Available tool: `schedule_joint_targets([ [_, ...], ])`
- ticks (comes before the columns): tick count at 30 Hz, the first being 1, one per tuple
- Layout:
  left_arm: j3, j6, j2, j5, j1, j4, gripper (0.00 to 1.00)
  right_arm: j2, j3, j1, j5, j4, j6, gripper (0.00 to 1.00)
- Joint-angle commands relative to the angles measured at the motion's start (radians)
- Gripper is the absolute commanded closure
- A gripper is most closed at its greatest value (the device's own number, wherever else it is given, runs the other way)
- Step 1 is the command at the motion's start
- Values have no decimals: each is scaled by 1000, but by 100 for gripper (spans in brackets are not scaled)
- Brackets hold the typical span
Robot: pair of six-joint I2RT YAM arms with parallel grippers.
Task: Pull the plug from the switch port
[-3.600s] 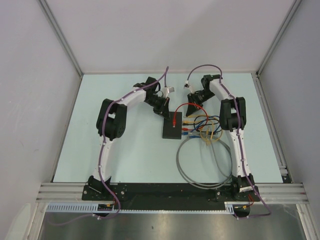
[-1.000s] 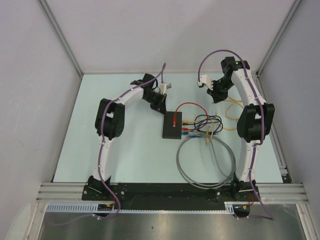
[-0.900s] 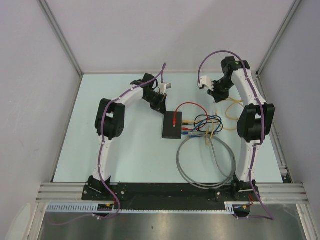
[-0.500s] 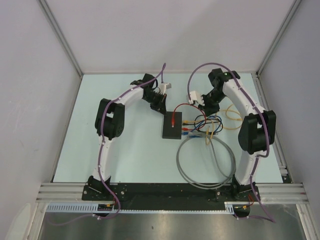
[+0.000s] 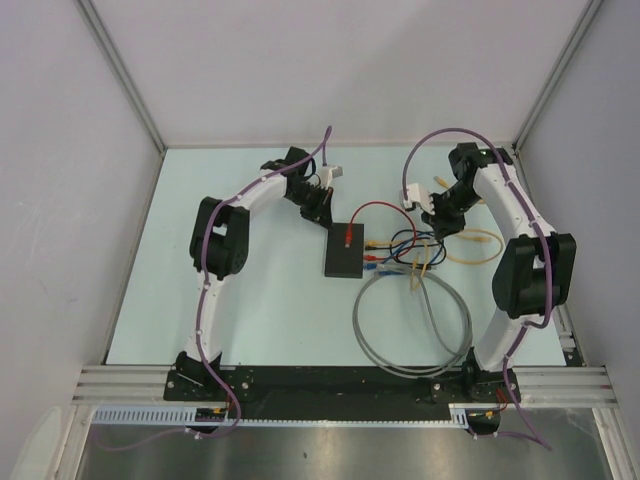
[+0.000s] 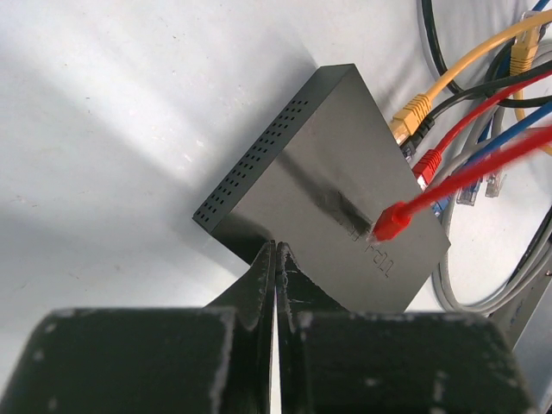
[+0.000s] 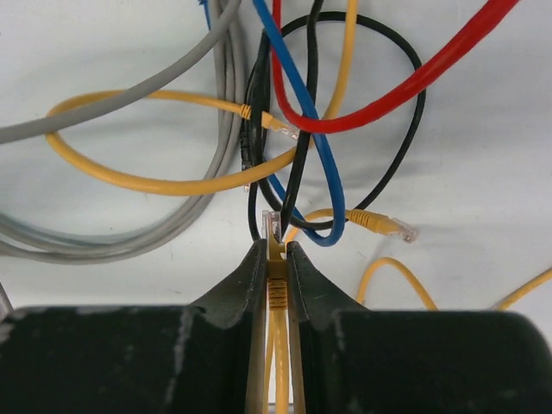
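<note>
The pale tabletop (image 5: 260,300) carries the switch (image 5: 344,252) at its middle, just beside the left arm's tip and well to the left of the right arm's. The knot of cables (image 5: 410,250) spills off the switch's right side. Your job now looks like getting the freed lead clear, so draw it out slowly and away from the sockets. Watch that its slack doesn't snag the blue and black loops and drag the box. Hold the switch down with the left arm while you do.

A loose red plug (image 6: 392,222) lies on the switch's top. Other leads sit in the sockets along its edge.

Your right fingers (image 7: 252,276) are clamped tight on the yellow plug (image 7: 272,233). Its clear tip pokes out past them, out of any port, above the tangle.

Your left fingers (image 6: 264,274) are pressed flat together with nothing between them. Their tips meet the switch's near edge, though you can't tell how hard they bear on it.
</note>
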Motion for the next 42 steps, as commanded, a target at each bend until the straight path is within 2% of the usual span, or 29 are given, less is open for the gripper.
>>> schedule_joint_targets([
  [1,-5,23,-33,-30,-4,-1,100,50,62,-3,-42,74,136,97],
  [3,-7,25,-34,-30,-4,-3,100,82,74,-10,-52,155,235,90],
  [4,-5,26,-36,-30,-4,-1,100,93,82,-15,-53,172,272,79],
  [5,-7,26,-36,-28,-2,-4,100,98,94,-36,-70,192,307,60],
  [6,-7,25,-37,-30,-2,-4,100,95,98,-56,-90,229,388,51],
  [7,-8,28,-39,-27,-4,-4,100,87,97,-76,-111,249,429,30],
  [8,-8,28,-40,-27,-2,-4,100,76,86,-128,-142,272,468,15],
  [9,-10,28,-39,-27,-2,-4,100,48,77,-150,-150,321,546,11],
  [13,-5,20,-33,-24,-2,-1,100,-38,-25,-269,-135,470,718,7],
  [15,-2,14,-28,-21,-2,0,100,-54,-87,-317,-72,521,786,10],
  [23,-11,5,-27,-14,-7,0,100,53,-185,-366,119,479,1007,30],
  [26,-22,16,-37,-21,-7,-3,100,61,-230,-366,187,502,992,31],
  [33,-28,28,-45,-39,-5,-6,100,150,-250,-379,238,510,931,36],
  [36,-28,31,-48,-41,-8,-9,100,184,-250,-375,228,518,903,50],
  [39,-31,36,-48,-44,-8,-12,100,194,-250,-356,232,496,848,68],
  [40,-30,36,-47,-44,-7,-12,100,196,-251,-346,244,483,802,80],
  [42,-31,34,-47,-45,-8,-12,100,193,-253,-328,249,435,750,89],
])
